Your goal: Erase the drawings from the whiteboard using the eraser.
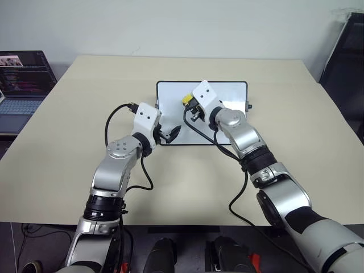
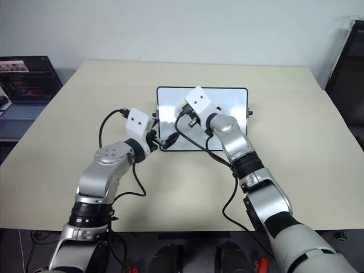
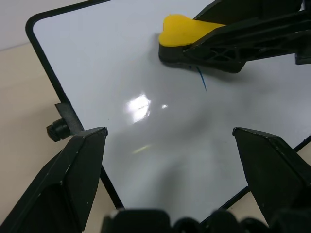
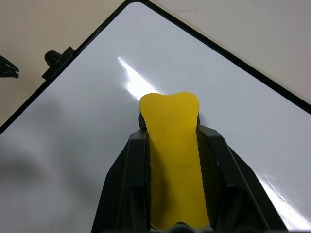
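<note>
From the head cameras, a pale beige table runs back to a plain light wall, and its bare top spreads wide on every side of the whiteboard, which lies flat near the middle with its black frame square to the far edge. An open laptop sits off the table's left side and a dark chair stands past the right corner, both well apart from the board. The left gripper rests at the board's near left corner, its fingers spread apart with nothing between them. The right gripper reaches over the board's middle, clamped on the eraser. In the left wrist view the left gripper's two black fingers stand wide on either side of the glossy white surface, the frame's left edge and one small black knob just beside one of them; across the board the yellow eraser presses down on the white, and a short thin stroke of the drawings pokes out from under it. In the right wrist view the right gripper's fingers squeeze the eraser so its yellow foam pinches at the waist, its tip lying on the board, with the frame's rounded corner and bare table beyond.
</note>
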Controlling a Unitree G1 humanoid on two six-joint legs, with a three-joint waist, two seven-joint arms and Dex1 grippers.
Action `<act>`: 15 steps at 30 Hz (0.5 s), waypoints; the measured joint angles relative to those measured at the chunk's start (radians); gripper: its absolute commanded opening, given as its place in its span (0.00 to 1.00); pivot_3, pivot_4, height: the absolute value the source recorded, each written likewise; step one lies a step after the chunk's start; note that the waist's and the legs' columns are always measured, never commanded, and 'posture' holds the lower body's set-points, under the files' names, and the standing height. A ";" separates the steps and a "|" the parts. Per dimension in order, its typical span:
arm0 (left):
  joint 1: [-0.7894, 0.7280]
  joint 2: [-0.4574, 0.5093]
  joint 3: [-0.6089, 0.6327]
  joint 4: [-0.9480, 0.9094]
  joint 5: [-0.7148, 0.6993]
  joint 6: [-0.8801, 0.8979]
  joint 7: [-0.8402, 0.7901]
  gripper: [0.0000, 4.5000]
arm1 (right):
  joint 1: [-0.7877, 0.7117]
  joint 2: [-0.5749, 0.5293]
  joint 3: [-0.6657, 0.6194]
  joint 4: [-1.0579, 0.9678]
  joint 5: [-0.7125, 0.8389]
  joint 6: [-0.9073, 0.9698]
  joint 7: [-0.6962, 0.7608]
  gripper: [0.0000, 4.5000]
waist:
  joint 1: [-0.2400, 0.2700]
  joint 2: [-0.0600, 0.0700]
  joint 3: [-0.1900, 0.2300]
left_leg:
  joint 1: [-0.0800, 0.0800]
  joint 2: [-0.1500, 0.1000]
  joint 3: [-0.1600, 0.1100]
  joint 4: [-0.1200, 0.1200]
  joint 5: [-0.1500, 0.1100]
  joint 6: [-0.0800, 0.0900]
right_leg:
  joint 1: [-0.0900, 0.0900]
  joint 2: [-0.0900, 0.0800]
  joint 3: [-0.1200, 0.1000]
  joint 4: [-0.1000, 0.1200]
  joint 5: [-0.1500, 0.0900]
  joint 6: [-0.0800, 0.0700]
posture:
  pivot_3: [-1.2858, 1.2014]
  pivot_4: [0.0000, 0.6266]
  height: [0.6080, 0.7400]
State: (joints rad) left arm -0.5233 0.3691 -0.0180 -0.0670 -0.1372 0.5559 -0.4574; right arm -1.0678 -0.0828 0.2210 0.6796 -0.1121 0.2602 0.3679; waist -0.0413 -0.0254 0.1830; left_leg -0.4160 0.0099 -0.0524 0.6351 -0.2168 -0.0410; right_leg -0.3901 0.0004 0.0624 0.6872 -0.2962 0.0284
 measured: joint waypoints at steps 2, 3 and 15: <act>-0.006 0.001 -0.003 0.000 0.000 0.004 -0.009 1.00 | -0.012 0.001 0.001 0.015 -0.014 -0.006 -0.002 0.22 | 0.000 0.000 0.000 | 0.000 0.000 0.000 0.000 0.000 0.000 | 0.000 0.000 0.000 0.000 0.000 0.000 | 0.52 0.24 1.00; -0.011 0.002 -0.005 0.000 0.000 0.004 -0.012 1.00 | -0.013 0.002 0.001 0.021 -0.017 -0.010 -0.003 0.22 | 0.000 0.000 0.000 | 0.000 0.000 0.000 0.000 0.000 0.000 | 0.000 0.000 0.000 0.000 0.000 0.000 | 0.52 0.24 1.00; -0.039 0.014 -0.019 0.000 0.000 0.009 -0.053 1.00 | 0.083 -0.035 0.000 -0.087 -0.026 0.019 0.023 0.22 | 0.001 0.000 0.000 | 0.001 0.000 0.000 0.001 0.000 0.000 | 0.001 0.000 0.000 0.002 0.000 0.000 | 0.52 0.24 1.00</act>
State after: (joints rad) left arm -0.5618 0.3827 -0.0371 -0.0667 -0.1374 0.5647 -0.5109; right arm -0.9847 -0.1175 0.2206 0.5926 -0.1386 0.2793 0.3910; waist -0.0403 -0.0254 0.1829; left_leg -0.4149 0.0095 -0.0527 0.6357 -0.2167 -0.0410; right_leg -0.3892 0.0003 0.0624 0.6889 -0.2962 0.0284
